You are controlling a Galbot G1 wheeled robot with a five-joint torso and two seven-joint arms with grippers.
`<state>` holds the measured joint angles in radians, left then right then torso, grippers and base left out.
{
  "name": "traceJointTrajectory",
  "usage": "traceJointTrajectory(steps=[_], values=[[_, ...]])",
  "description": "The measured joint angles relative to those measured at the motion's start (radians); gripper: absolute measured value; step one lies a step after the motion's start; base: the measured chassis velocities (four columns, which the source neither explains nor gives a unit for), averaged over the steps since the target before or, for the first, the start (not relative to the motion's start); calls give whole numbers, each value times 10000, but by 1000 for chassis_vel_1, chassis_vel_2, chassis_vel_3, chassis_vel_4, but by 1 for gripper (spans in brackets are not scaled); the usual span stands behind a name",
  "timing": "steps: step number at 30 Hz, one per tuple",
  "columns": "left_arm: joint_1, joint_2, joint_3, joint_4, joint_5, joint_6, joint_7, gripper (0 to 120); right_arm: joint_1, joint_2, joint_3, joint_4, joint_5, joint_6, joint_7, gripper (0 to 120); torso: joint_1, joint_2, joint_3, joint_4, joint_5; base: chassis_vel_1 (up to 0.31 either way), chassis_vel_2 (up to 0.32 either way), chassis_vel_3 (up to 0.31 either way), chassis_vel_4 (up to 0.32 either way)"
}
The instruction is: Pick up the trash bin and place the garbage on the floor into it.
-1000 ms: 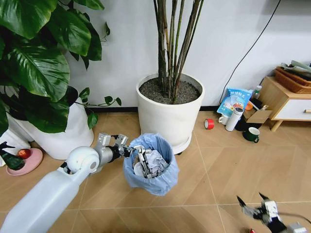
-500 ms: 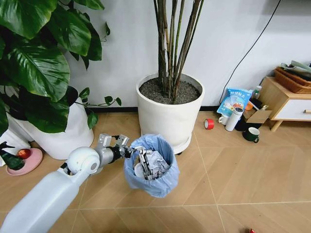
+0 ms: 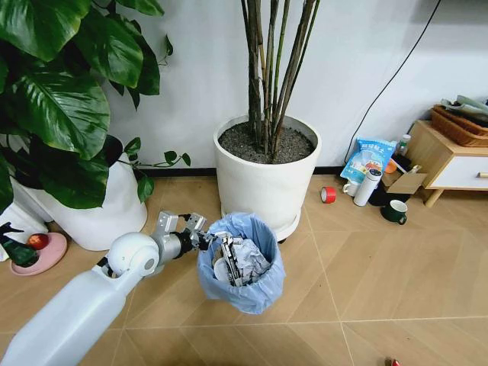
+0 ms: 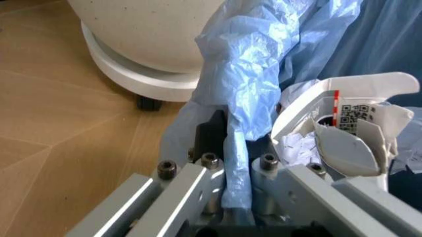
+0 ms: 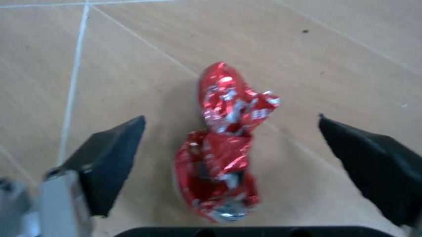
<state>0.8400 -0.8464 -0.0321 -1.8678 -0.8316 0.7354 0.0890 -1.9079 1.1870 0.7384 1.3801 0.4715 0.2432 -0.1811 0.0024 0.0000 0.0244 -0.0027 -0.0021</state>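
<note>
The trash bin (image 3: 242, 267), lined with a crinkled light-blue bag, sits just in front of the big white pot, holding crumpled white paper (image 3: 244, 255). My left gripper (image 3: 219, 248) is shut on its near-left rim; in the left wrist view the gripper (image 4: 234, 168) clamps the bag-covered rim (image 4: 247, 98), with torn white paper (image 4: 343, 133) inside. A crumpled red foil wrapper (image 5: 228, 148), a piece of the garbage, lies on the wood floor (image 5: 343, 44). My right gripper (image 5: 230, 127) hangs open right above it, one finger on each side. A red scrap (image 3: 394, 362) shows at the head view's bottom edge.
A tall plant in a white pot (image 3: 267, 179) stands behind the bin, and a leafy plant in another white pot (image 3: 103, 213) at the left. A red tape roll (image 3: 328, 194), a white bottle (image 3: 367, 187), a green mug (image 3: 395, 211) and a wooden cabinet (image 3: 450, 160) stand at the right.
My right gripper has dropped out of the head view at the lower right. The left gripper has carried the bin slightly right and nearer.
</note>
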Motion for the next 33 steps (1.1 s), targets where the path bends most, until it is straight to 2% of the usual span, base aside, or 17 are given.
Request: traceJointTrajectory(steps=[2,5,7,9,11,13,16,17,21,28,33], values=[[6,3,0,-24,0,0,-1,0,119,166,-70,-88,27,6,29,84,0,0,0,1,1,0,0,0,0],[24,33,-18,-49,-1,0,-2,0,197,269,-95,-203,27,49,41,77,0,0,0,1,1,0,0,0,0],[25,78,-38,-75,-5,-1,1,0,231,342,-96,-252,28,63,41,66,0,0,0,1,1,0,0,0,0],[25,89,-42,-84,-9,0,3,0,241,365,-97,-262,29,63,41,63,0,0,0,1,1,0,0,0,0],[10,99,-48,-108,-23,0,11,0,305,422,-108,-313,34,63,42,52,0,0,0,1,0,0,0,0,0],[7,101,-48,-117,-25,0,13,0,350,452,-114,-361,34,62,42,49,0,0,0,1,0,0,0,0,0],[6,117,-46,-148,-29,-1,19,0,444,508,-128,-479,55,44,43,36,0,0,0,1,1,0,0,0,0],[6,117,-46,-148,-29,-1,19,0,444,508,-128,-479,55,44,43,36,0,0,0,1,1,0,0,0,0],[6,187,-46,-208,-47,-1,31,0,538,534,-120,-606,99,19,50,17,0,0,0,1,1,0,0,0,0],[41,227,-62,-266,-52,-1,36,0,516,551,-98,-528,124,3,61,5,0,0,0,1,1,0,0,0,0],[80,264,-75,-325,-52,0,36,0,472,597,-69,-389,125,8,75,5,0,0,0,1,2,0,0,0,0]])
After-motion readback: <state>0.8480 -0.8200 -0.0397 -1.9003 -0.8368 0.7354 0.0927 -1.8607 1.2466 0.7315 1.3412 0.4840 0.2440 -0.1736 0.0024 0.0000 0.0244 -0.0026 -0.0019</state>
